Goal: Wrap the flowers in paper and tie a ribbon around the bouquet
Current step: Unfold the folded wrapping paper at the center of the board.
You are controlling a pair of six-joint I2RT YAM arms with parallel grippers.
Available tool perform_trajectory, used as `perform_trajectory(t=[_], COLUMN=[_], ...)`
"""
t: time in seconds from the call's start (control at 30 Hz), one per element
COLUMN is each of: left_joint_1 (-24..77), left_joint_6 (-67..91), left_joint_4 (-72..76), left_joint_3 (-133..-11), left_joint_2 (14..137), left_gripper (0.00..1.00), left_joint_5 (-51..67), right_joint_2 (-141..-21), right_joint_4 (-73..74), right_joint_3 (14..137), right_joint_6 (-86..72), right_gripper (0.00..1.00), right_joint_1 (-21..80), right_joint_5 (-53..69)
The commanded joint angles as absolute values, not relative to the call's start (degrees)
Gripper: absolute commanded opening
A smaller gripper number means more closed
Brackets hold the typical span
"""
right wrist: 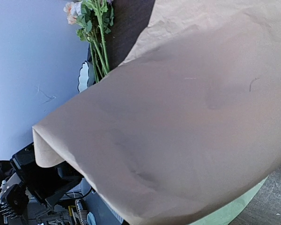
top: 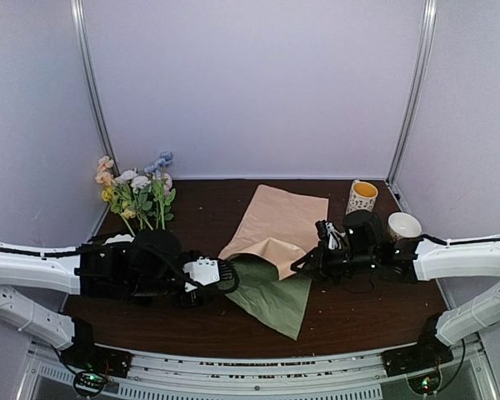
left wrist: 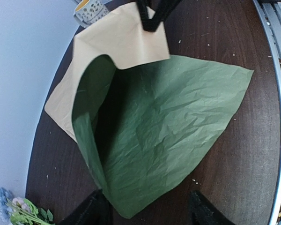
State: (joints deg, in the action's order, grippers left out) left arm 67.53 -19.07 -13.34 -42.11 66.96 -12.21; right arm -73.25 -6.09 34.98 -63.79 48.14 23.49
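Probably a robotics lab booth: plain pale panels point(top: 250, 83) on metal posts point(top: 92, 83) box in a dark table point(top: 358, 325), two arms point(top: 25, 271) bolted along its front rail point(top: 258, 372).

thin tan-and-green paper sheet point(left wrist: 168, 126): matt, finely crinkled, soft creases | dark brown wooden table point(left wrist: 234, 154): smooth, faint sheen, pale specks on it | my left black fingers point(left wrist: 203, 213): matt plastic, I'd say | white patterned mug point(top: 360, 204): glossy ceramic

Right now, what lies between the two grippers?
The paper, tan flap folded over its green side, seen in the top view between the open left gripper and the right gripper pinching the flap.
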Motion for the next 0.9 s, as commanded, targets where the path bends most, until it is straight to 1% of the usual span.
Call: perform_trajectory(t=[0.0, 0.1, 0.2, 0.27, 0.37, 0.47, 0.57, 0.67, 0.77, 0.87], left_joint_1=[67.19, 67.15, 66.68, 66.54, 66.49, 66.32, 65.98, 65.84, 65.83, 65.83], left_joint_6=[-17.37, -16.82, -15.57, -15.43, -15.89, -15.79, -15.23, -15.12, -17.09, -18.93], left_joint_4=[-9.21, -8.21, -8.35, -7.66, -4.88, -1.04, -1.27, -3.90, -5.63, -6.91], left_joint_3=[-41.92, -42.70, -44.81, -45.21, -43.44, -39.66, -37.63, -37.71, -38.99, -42.94], left_joint_2=[65.93, 68.20, 69.58, 68.79, 64.67, 58.92, 54.42, 53.00, 53.72, 58.23], left_gripper=[0.73, 0.79, 0.79, 0.79, 0.81, 0.87, 0.92, 0.94, 0.97, 0.96], left_joint_5=[-8.68, -12.50, -16.37, -16.52, -12.64, -9.63, -10.28, -12.91, -14.00, -17.26], right_joint_2=[-70.27, -70.51, -71.16, -71.28, -71.11, -71.02, -70.93, -70.91, -71.17, -71.69], right_joint_4=[3.50, 6.08, 9.87, 12.46, 15.39, 19.26, 22.81, 24.83, 26.48, 28.81], right_joint_3=[41.16, 44.38, 48.05, 49.97, 52.66, 55.17, 57.71, 59.32, 60.88, 62.77], right_joint_6=[-55.48, -52.91, -50.35, -48.67, -46.53, -43.96, -41.61, -40.14, -38.67, -36.74], right_gripper=[0.00, 0.00, 0.00, 0.00, 0.00, 0.00, 0.00, 0.00, 0.00, 0.00], right_joint_1=[49.44, 50.50, 51.52, 51.99, 52.17, 52.07, 52.15, 52.08, 52.14, 52.26], right_joint_5=[19.58, 19.36, 19.29, 19.01, 19.01, 18.57, 18.27, 18.31, 19.31, 20.23])
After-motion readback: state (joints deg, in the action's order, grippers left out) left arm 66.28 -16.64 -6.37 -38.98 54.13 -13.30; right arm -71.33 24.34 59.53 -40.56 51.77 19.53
